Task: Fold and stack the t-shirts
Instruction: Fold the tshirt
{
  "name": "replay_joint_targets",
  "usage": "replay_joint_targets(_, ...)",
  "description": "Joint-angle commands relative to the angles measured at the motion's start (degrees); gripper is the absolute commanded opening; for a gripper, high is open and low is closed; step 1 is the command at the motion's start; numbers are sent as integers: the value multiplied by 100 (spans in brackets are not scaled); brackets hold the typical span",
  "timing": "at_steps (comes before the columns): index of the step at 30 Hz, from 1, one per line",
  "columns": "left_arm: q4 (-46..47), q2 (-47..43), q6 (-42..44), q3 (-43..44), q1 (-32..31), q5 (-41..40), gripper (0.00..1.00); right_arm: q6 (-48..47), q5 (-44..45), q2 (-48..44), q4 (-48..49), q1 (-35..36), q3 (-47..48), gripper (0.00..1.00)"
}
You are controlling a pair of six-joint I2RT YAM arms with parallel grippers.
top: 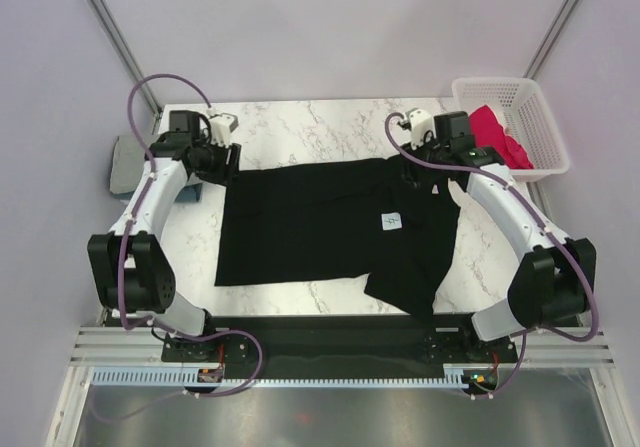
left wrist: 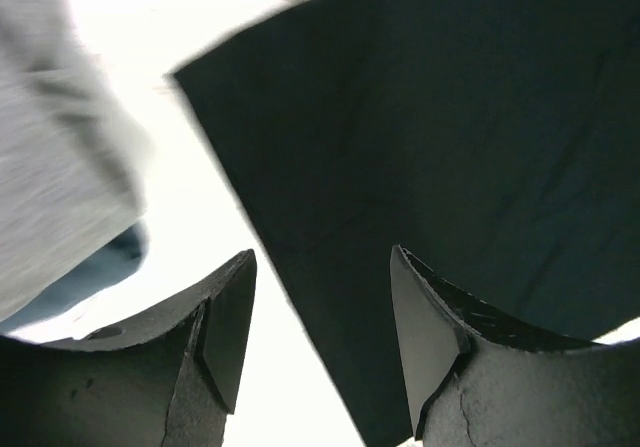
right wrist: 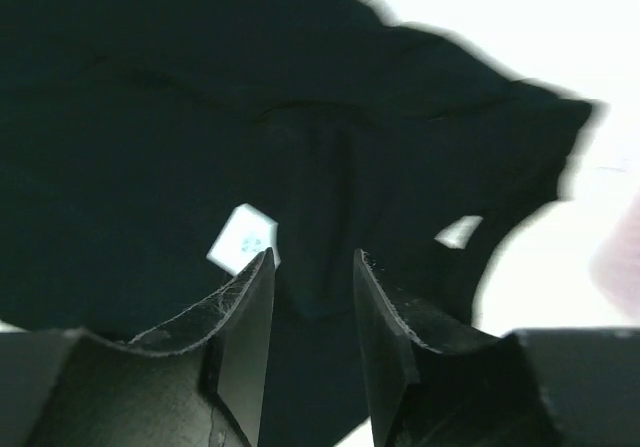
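A large black t-shirt lies spread on the marble table, with a small white label on it. My left gripper is open over the shirt's far left corner. In the left wrist view the shirt's edge runs between the open fingers. My right gripper is over the shirt's far right part. In the right wrist view its jaws stand apart well above the black cloth, beside the label. A crimson-pink shirt lies in the basket.
The white lattice basket stands at the far right corner. Grey cloth and a blue one lie at the table's left edge, also showing in the left wrist view. Walls close in the table on both sides.
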Motion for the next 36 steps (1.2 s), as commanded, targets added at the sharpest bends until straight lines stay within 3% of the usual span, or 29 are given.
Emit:
replay_joint_targets(1, 13, 510, -142, 74, -352, -42, 64, 18, -765, 351, -334, 286, -141, 44)
replay_joint_targets(2, -22, 598, -142, 65, -352, -243, 64, -26, -862, 430, -370, 383, -132, 43)
replay_joint_targets(3, -605, 747, -655, 56, -352, 1191, 68, -52, -932, 578, -405, 427, -114, 41)
replay_joint_targets(9, -576, 1214, -783, -101, -361, 1750, 67, -184, -819, 1001, -458, 507, -18, 37)
replay_joint_targets(13, -769, 1626, -740, -154, -370, 1724, 65, -255, -687, 1247, -371, 515, -53, 37)
replay_joint_targets(19, -629, 1706, -774, -322, -370, 1689, 64, -457, -116, 1774, -19, 515, 105, 35)
replay_joint_targets(26, -602, 1759, -784, -409, -387, 1654, 64, -431, -81, 2425, 122, 515, 571, 34)
replay_joint_targets(36, -550, 1698, -783, -497, -387, 1584, 64, -1054, 886, 2346, 131, 498, 580, 34)
